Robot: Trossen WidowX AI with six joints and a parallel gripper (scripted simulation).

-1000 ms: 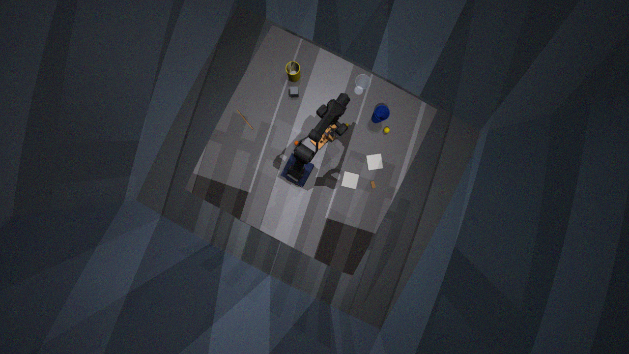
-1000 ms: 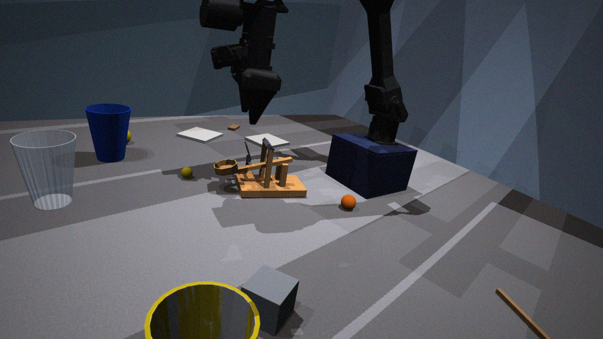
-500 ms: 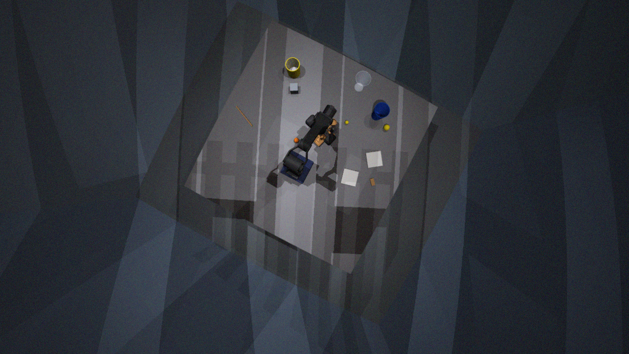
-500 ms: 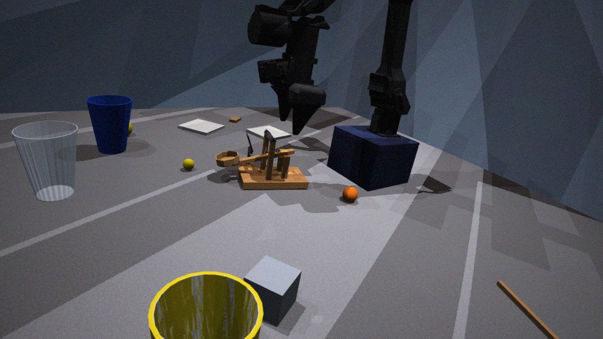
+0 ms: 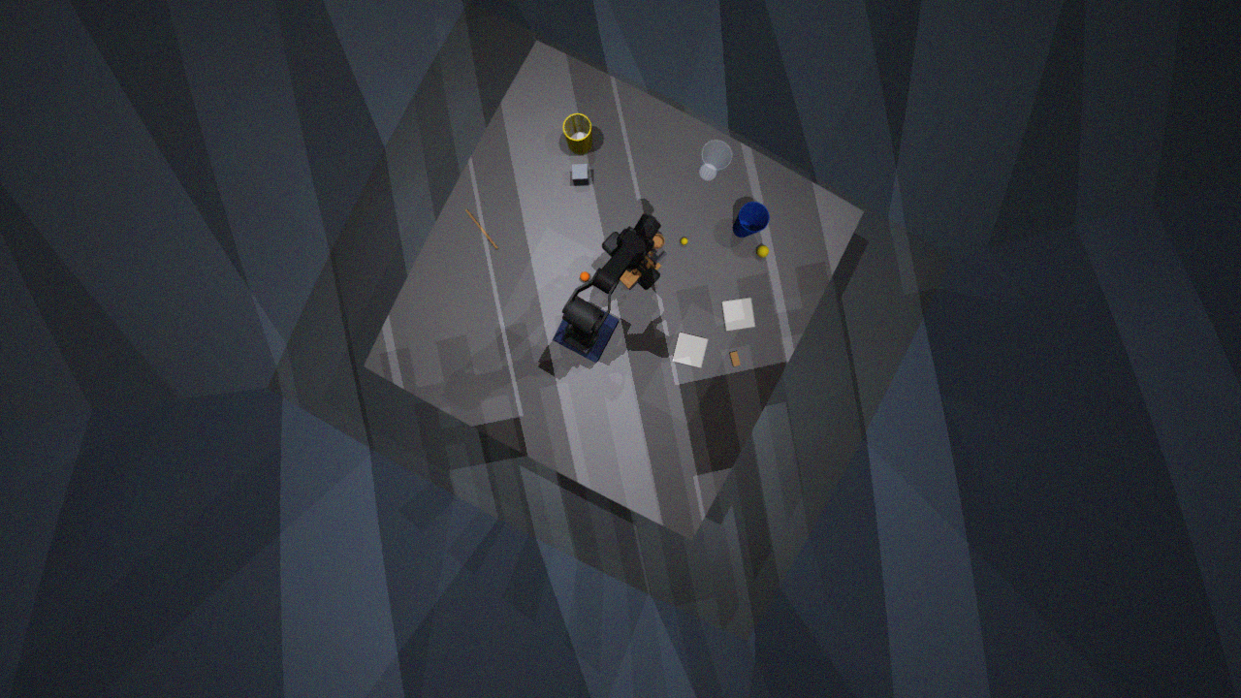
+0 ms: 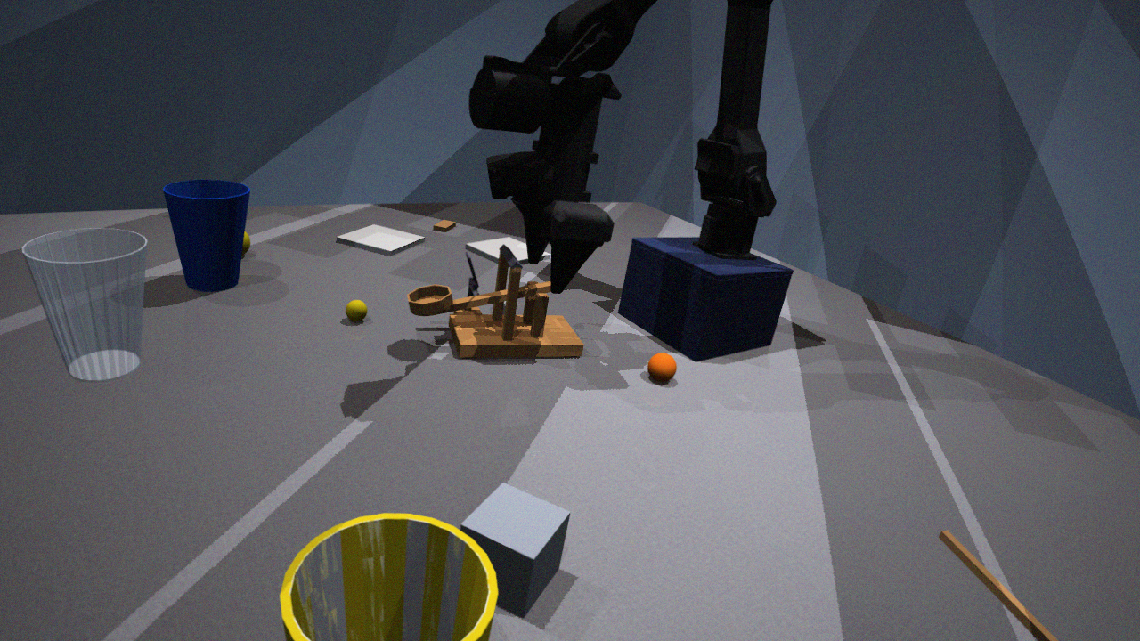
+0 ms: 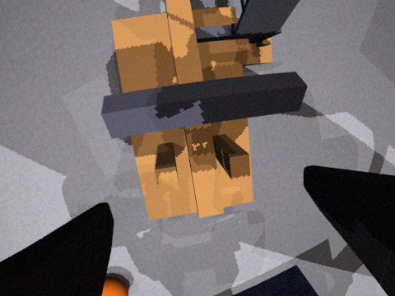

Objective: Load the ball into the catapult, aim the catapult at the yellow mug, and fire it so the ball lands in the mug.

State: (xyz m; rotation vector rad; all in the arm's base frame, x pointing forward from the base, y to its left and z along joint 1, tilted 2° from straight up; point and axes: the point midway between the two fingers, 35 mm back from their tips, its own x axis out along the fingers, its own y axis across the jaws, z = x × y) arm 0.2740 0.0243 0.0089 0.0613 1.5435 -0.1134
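My gripper (image 7: 211,196) is spread wide with nothing between its fingertips, one black finger reaching in from each side near the end of the wooden catapult (image 7: 164,197). Beyond my tips a dark crossbar (image 7: 206,100) lies across the catapult's long wooden arm (image 7: 185,49), and two short posts (image 7: 239,165) stand on either side of that arm. An orange ball (image 7: 115,288), partly cut off, peeks out just beside one finger, and a dark blue corner (image 7: 280,284) shows at the bottom edge.
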